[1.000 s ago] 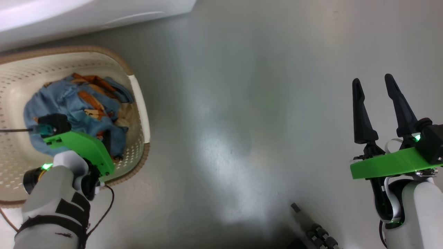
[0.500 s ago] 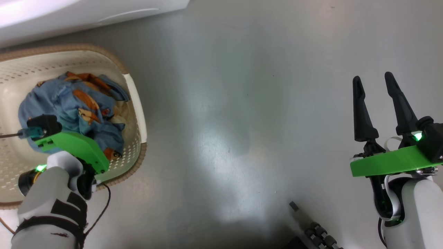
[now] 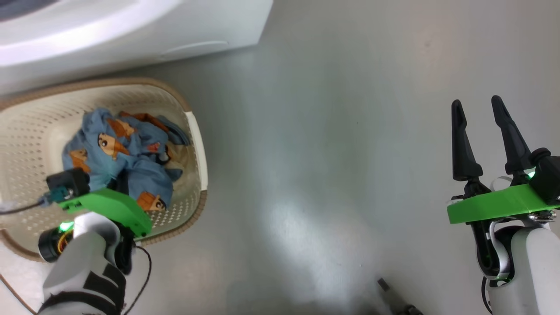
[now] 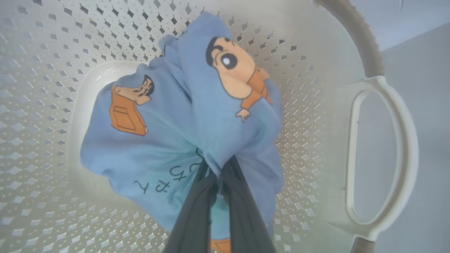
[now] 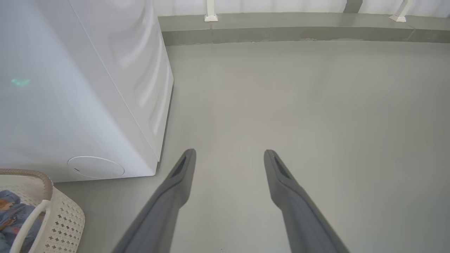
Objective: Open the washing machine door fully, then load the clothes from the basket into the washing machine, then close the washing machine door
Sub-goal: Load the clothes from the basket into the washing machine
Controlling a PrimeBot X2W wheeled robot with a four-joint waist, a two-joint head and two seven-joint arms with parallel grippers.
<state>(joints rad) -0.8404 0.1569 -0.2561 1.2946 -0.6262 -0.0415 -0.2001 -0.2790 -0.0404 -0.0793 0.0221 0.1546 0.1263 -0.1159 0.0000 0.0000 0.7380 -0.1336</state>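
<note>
Clothes (image 4: 197, 119), light blue and cartoon-printed, sit bunched inside the cream basket (image 3: 26, 131), pinched in the clamped left gripper (image 4: 219, 168). Just beside the basket stands the white washing machine (image 5: 70, 88) on glossy grey floor (image 3: 328, 153). Well away from the basket hangs the right gripper (image 3: 477, 101), fingers spread.

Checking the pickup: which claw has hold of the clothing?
The left claw, shut on the light blue cartoon-print garment; the right claw hangs open and empty.

Illumination is bright and diffuse. The floor (image 3: 302, 236) carries a broad pale glare patch. The washing machine (image 3: 131, 30) top is overexposed. Wrist views bend at the edges.
</note>
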